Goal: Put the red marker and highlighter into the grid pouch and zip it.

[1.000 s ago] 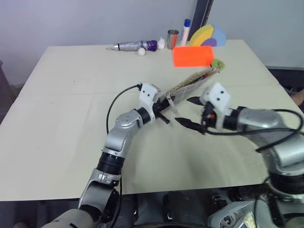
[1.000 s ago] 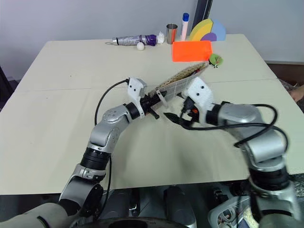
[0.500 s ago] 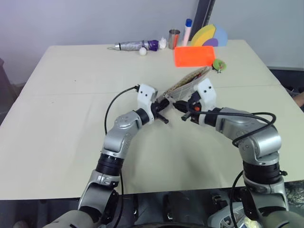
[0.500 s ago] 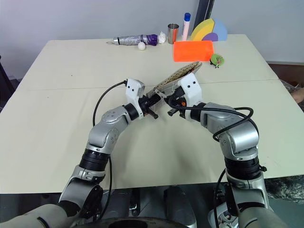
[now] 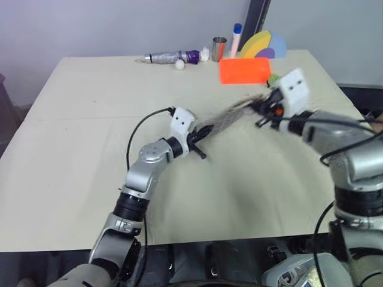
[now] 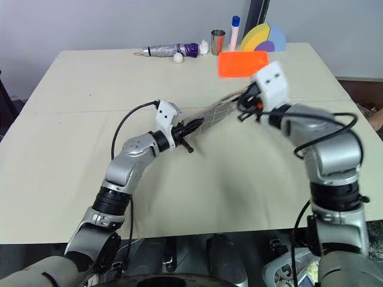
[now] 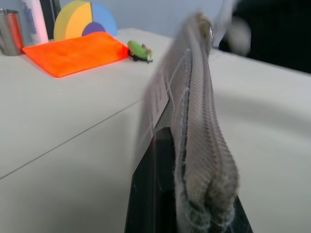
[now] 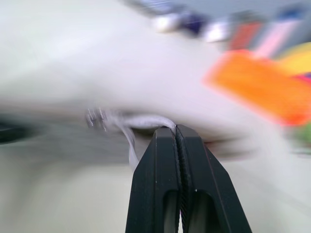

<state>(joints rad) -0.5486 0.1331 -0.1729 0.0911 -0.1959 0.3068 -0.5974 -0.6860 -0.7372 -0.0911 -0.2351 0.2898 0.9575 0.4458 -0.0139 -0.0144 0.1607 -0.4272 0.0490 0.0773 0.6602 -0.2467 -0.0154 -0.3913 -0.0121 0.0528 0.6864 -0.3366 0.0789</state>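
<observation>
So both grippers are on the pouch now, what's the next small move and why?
Probably keep the right gripper drawing the white zipper pull along the grid pouch, away from the left gripper. The left clamps the pouch's near end, holding it taut off the table.

Grid pouch (image 7: pixel 194 126): contents hidden inside; near end cut off by the frame beside the left gripper (image 6: pixel 190 127). Right gripper (image 8: pixel 176 133): the white zipper pull its closed fingertips pinched was fairly sharp; the objects beyond were smeared.
</observation>
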